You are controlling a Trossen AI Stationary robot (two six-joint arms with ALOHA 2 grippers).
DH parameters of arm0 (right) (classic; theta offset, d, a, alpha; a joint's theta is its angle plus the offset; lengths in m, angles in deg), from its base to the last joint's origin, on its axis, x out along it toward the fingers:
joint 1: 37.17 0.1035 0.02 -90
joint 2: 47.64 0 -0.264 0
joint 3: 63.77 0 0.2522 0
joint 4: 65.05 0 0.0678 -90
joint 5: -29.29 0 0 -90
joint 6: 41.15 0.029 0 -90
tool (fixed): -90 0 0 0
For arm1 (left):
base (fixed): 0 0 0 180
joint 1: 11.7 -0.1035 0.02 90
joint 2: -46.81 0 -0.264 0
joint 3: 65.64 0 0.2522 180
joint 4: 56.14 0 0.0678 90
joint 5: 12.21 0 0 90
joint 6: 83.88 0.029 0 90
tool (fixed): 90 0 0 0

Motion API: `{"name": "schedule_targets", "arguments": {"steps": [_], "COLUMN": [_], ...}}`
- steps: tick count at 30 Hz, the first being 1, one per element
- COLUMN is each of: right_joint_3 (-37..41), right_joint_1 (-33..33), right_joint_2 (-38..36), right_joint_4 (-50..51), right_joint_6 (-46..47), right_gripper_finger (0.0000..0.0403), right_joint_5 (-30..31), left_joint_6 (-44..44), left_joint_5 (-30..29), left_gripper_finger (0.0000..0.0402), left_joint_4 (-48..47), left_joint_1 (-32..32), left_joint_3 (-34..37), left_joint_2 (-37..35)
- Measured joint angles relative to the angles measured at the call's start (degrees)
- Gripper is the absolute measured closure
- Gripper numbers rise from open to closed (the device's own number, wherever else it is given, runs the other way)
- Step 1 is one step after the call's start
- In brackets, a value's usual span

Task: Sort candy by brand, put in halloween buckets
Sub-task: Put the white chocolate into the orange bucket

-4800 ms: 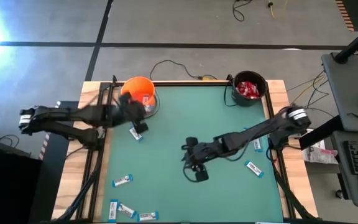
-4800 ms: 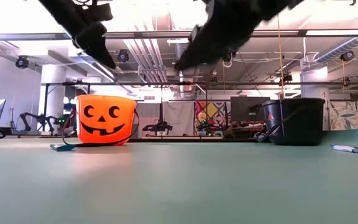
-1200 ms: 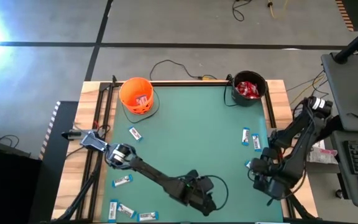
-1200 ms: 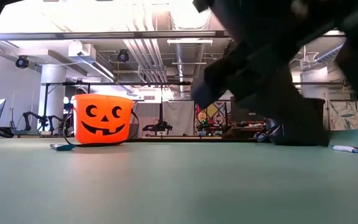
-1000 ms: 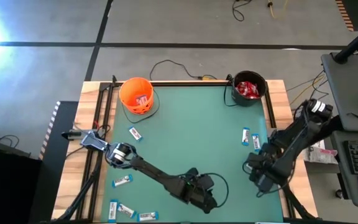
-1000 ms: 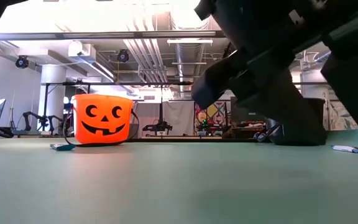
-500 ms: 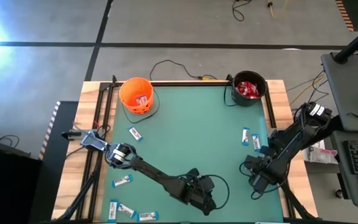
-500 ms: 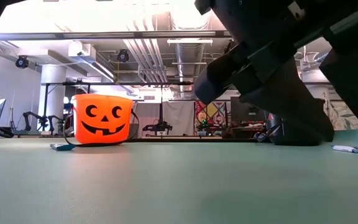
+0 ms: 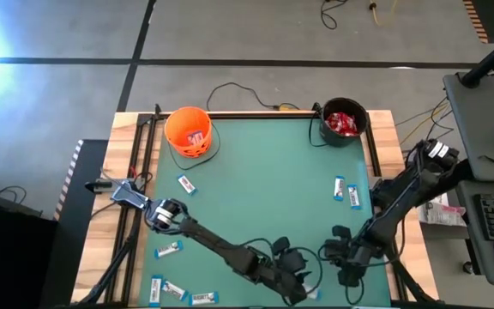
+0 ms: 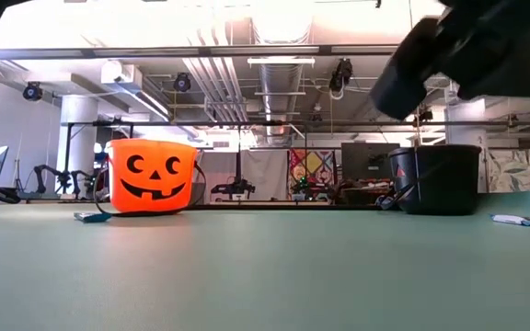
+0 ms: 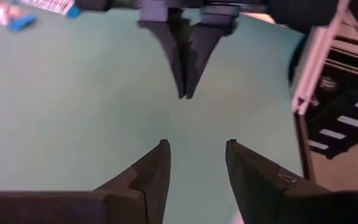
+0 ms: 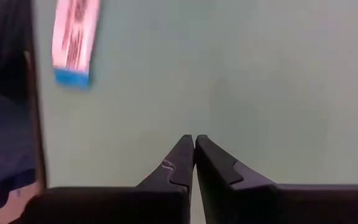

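Note:
My left gripper (image 11: 197,144) is open and empty, low over the green mat near the table's near edge (image 9: 297,273). My right gripper (image 12: 194,138) is shut on nothing and faces it tip to tip, a little to its right (image 9: 340,262); the left wrist view shows its closed fingers (image 11: 184,93). Light blue-and-white bars lie flat on the mat: two by the right edge (image 9: 346,193), one near the orange bucket (image 9: 187,184), several at the near left corner (image 9: 176,292). One bar (image 12: 76,37) lies ahead of the right gripper. The orange bucket (image 9: 189,131) holds a bar; the black bucket (image 9: 344,123) holds red packets.
Both buckets stand at the far edge, orange on the left (image 10: 156,175), black on the right (image 10: 435,179). The two arms cross the near half of the mat and their grippers are close together. The middle of the mat (image 9: 264,189) is bare. Wooden rails border the table.
My right gripper has swung from the middle of the mat toward the right and the near edge, ending opposite my left gripper. My left gripper has moved far from beside the orange bucket toward the near edge. In the low view the dark arm no longer covers the black bucket.

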Motion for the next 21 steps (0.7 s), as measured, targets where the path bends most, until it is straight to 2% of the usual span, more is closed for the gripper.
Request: {"name": "schedule_targets", "arguments": {"steps": [2, 5, 9, 16, 21], "right_joint_3": [-0.6, -1.2, -1.5, -1.5, -1.5], "right_joint_1": [1.7, 4.5, 7.6, 9.1, 9.1], "right_joint_2": [-0.1, 0.0, 0.0, 0.2, 0.2], "right_joint_4": [-0.1, 0.0, 0.1, 0.1, 0.0], "right_joint_6": [0.6, 2.2, 4.4, 5.6, 5.6], "right_gripper_finger": [0.0394, 0.0394, 0.0394, 0.0393, 0.0393], "right_joint_5": [0.1, 0.1, 3.7, 7.0, 7.6], "left_joint_6": [3.6, 7.7, 10.8, 4.4, 4.0], "left_joint_5": [0.5, 5.3, 8.9, 9.4, 9.0], "left_gripper_finger": [0.0254, 0.0246, 0.0243, 0.0258, 0.0284], "left_joint_4": [0.5, 0.4, 0.5, -3.7, -3.4], "left_joint_1": [0.5, 1.3, 3.3, 5.7, 5.4], "left_joint_3": [0.0, -0.2, -3.0, -3.9, -4.0], "left_joint_2": [0.2, 0.7, 0.6, 0.6, 3.1]}}
